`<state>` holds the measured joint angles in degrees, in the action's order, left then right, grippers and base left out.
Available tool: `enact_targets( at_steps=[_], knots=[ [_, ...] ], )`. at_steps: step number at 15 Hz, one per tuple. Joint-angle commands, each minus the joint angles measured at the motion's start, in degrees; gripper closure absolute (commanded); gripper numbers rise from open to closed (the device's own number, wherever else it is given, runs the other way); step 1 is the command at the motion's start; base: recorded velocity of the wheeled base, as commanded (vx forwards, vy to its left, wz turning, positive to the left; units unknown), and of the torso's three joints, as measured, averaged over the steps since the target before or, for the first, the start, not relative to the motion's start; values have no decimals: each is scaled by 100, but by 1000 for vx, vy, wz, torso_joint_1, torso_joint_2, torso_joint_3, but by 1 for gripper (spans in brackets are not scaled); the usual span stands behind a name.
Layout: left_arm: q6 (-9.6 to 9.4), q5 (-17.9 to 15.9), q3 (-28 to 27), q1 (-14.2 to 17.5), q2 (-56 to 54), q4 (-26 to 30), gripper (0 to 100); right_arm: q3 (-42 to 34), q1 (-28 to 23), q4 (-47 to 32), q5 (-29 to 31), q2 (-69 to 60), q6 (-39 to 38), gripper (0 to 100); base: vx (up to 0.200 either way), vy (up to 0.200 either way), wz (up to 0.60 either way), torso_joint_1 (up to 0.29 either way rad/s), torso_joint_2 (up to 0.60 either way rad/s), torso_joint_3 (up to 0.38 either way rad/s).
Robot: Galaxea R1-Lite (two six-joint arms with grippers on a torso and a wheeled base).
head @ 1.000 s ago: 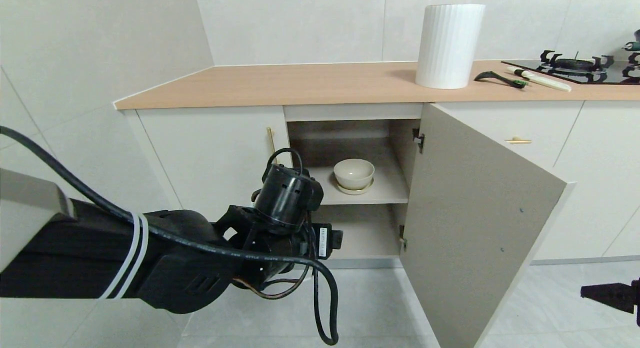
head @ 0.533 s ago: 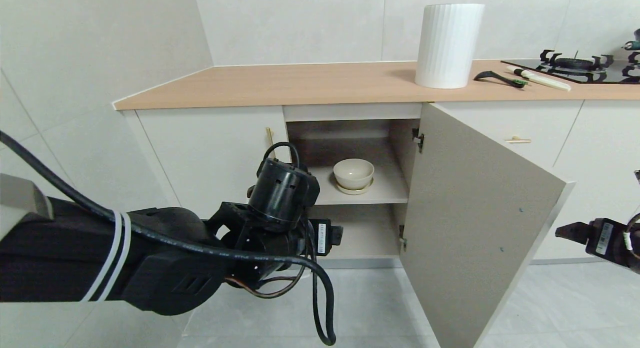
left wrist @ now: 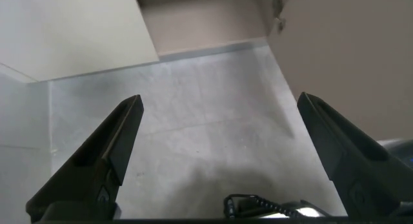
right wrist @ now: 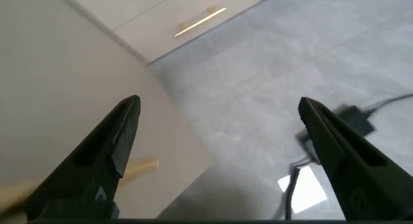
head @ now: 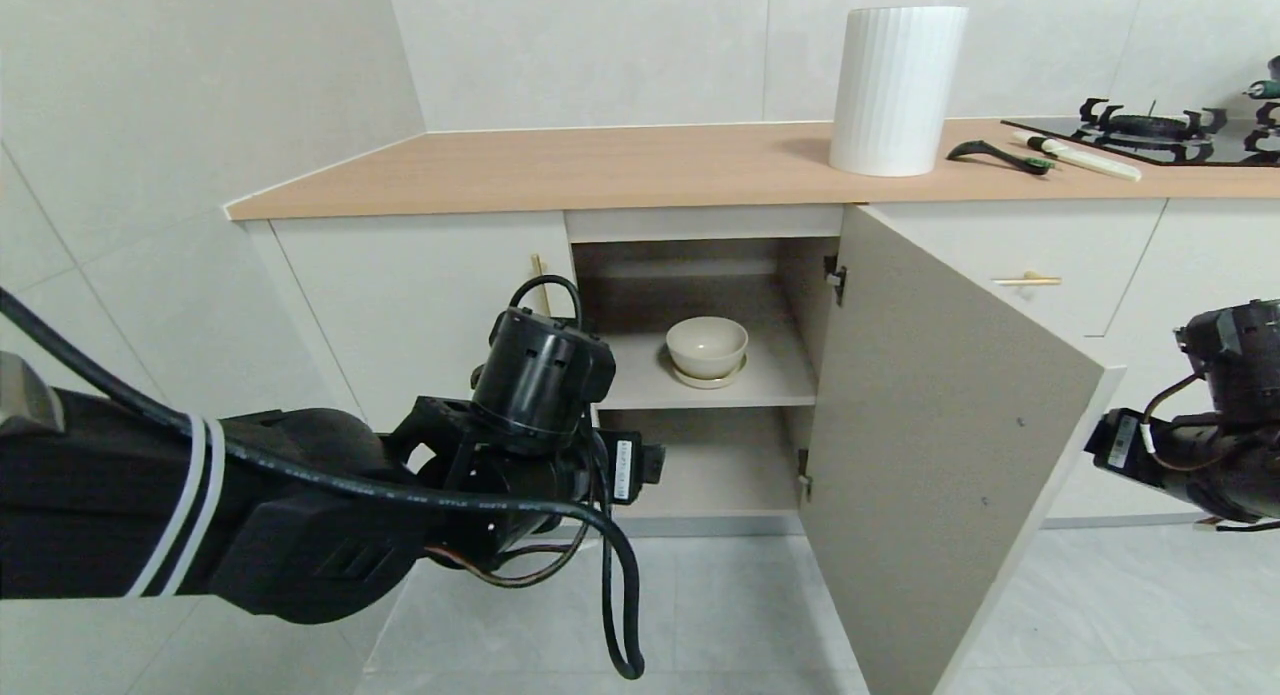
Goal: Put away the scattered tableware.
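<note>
The cabinet door (head: 950, 425) has swung a little way back toward the cabinet (head: 770, 380). The right arm has moved across to the door's outer edge. The left arm has drawn slightly away from the cabinet's opening on the hinge-free side. We judge that the right arm is starting to close the door, so the placing step looks finished.

The right gripper (right wrist: 218, 102) is spread wide with nothing between its fingers, and the door's flat matte face is just beside it. The left gripper (left wrist: 219, 101) is also spread wide and empty, hanging over the grey floor tiles in front of the cabinet.

The wood-grain countertop (head: 600, 165) runs smooth and flat above the cabinet. A tall white ribbed cylinder (head: 895, 90) stands on it over the hinge side.

The bowl (head: 707, 346) is round, glazed and cream-coloured. It sits on a shallow plate (head: 706, 380) on the cabinet's upper shelf.

Past the cylinder, away from the cabinet, lie a slim curved black ladle (head: 1000, 156) and a long pale utensil (head: 1085, 161). We judge that these two have not yet been put away.
</note>
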<state>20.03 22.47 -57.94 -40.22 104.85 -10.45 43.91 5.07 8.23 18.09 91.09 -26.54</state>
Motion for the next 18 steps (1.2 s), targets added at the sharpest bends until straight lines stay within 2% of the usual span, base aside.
enact_targets(
  at_steps=[1, 5, 10, 13, 18],
  knots=[
    [10, 30, -7, 40, -202, -1, 0, 170, 258, -5, -315, 234, 0, 0, 0, 0, 0, 0, 0, 0],
    [10, 30, -24, 198, -474, -1, 0, 425, 1031, -5, -587, 603, -141, 0, 0, 0, 0, 0, 0, 0],
    [27, 153, -15, 497, -545, -1, 0, 1120, 1637, -5, -1229, 1210, -150, 0, 0, 0, 0, 0, 0, 0],
    [27, 161, 11, 506, -650, 34, 0, 1761, 1875, -14, -1370, 1825, -141, 0, 0, 0, 0, 0, 0, 0],
    [19, 249, 81, 541, -712, 25, 0, 2649, 1901, -5, -1370, 2748, -150, 0, 0, 0, 0, 0, 0, 0]
  ],
)
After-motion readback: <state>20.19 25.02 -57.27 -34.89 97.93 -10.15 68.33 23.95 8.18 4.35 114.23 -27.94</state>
